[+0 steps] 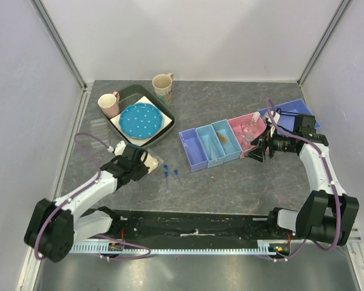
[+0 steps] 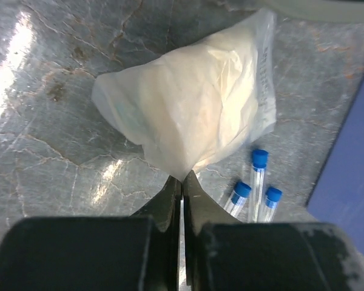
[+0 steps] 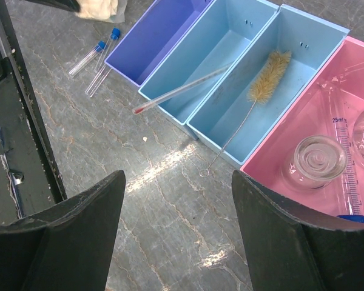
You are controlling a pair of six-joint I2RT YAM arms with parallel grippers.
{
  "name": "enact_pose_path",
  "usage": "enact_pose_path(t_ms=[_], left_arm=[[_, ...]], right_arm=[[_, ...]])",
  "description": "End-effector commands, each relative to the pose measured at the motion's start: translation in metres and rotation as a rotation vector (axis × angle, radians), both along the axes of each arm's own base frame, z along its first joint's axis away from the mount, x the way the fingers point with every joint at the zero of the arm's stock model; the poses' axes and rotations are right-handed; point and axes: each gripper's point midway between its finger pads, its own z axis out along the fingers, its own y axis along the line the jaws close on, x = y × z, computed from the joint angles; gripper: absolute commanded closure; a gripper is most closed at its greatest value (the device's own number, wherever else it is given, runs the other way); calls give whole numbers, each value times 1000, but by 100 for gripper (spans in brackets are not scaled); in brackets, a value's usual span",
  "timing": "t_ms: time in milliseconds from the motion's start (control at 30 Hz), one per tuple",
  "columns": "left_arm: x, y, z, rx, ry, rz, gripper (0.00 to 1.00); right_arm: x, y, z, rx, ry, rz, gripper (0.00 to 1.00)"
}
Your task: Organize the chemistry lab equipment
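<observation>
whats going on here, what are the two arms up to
The left gripper is shut on a corner of a pale plastic bag lying on the table beside three blue-capped tubes. The right gripper hangs open in front of a row of bins. A brush lies in one blue bin, glassware in the pink bin.

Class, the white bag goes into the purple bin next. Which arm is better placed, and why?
Left. Its jaws are shut on the bag, close to the purple bin; the right jaws hang open by the pink bin.
</observation>
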Motion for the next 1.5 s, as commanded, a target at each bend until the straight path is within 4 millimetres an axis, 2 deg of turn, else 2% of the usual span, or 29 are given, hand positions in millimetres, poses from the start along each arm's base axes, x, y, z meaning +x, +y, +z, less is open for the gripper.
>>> enact_pose_path(t_ms=[0, 133, 233, 300, 333, 367, 500, 567, 600, 733, 833, 867, 900, 933, 967, 1000, 1033, 1067, 1133, 1167, 1233, 1333, 1467], left_arm=[[5, 16, 31, 13, -118, 55, 98], [1, 18, 56, 17, -181, 2, 98], [2, 4, 84, -28, -259, -104, 98], [-1, -19, 103, -102, -335, -258, 98], [5, -31, 126, -156, -435, -308, 98], [0, -46, 137, -214, -466, -383, 98], [4, -80, 180, -363, -576, -514, 98], [10, -100, 181, -424, -532, -576, 98], [15, -108, 191, -443, -535, -598, 98], [32, -135, 188, -434, -473, -664, 98], [46, -152, 174, -377, -403, -715, 98], [52, -161, 185, -357, -418, -734, 98], [51, -161, 155, -311, -289, -739, 98], [52, -163, 149, -257, -265, -774, 98], [59, -168, 160, -202, -270, -785, 98], [60, -168, 151, -156, -228, -798, 98], [59, -161, 130, -70, -150, -809, 98], [61, -168, 137, -43, -162, -830, 98], [62, -160, 125, 51, -117, -837, 98], [63, -163, 130, 72, -130, -846, 98], [63, -157, 125, 137, -111, -848, 98], [66, -154, 128, 208, -115, -852, 98], [63, -155, 124, 265, -92, -876, 98]], right_arm=[[8, 0, 12, 5, -64, 21, 22], [8, 0, 13, 3, -70, 22, 21], [8, 0, 14, 5, -69, 23, 21], [7, 1, 14, 6, -70, 24, 21], [7, 1, 15, 7, -71, 25, 21], [8, 1, 15, 6, -73, 25, 21], [7, 1, 15, 6, -74, 25, 21], [7, 1, 15, 4, -74, 25, 21], [7, 1, 16, 5, -76, 26, 22], [7, 0, 16, -5, -82, 23, 21], [7, -1, 15, -10, -83, 21, 21], [7, -1, 15, -12, -85, 21, 21], [7, -1, 16, -11, -85, 21, 22], [7, -1, 15, -12, -83, 21, 22], [7, -1, 15, -10, -82, 21, 22], [7, -1, 16, -10, -83, 21, 22], [7, -1, 15, -10, -82, 21, 22], [7, -1, 15, -10, -82, 22, 22], [7, -1, 15, -10, -83, 22, 21], [7, -1, 15, -10, -82, 22, 21], [7, -1, 15, -11, -84, 23, 21], [7, -1, 14, -8, -79, 23, 21], [7, 0, 15, -9, -82, 25, 21]])
